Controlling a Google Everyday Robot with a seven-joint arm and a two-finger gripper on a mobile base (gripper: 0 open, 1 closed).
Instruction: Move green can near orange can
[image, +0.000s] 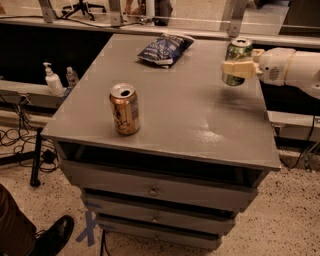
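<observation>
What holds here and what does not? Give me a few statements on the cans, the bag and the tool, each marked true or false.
1. The tool grips the green can near the table's right edge. True.
2. The orange can lies on its side. False: it stands upright on the table's front left part.
3. The two cans touch. False: they are far apart, on opposite sides of the table.
4. A blue chip bag lies near the table's back edge. True.

Gripper (234, 66) clasps green can (239, 50) (right edge of table (190, 125)), orange can (124, 110) well apart.
</observation>
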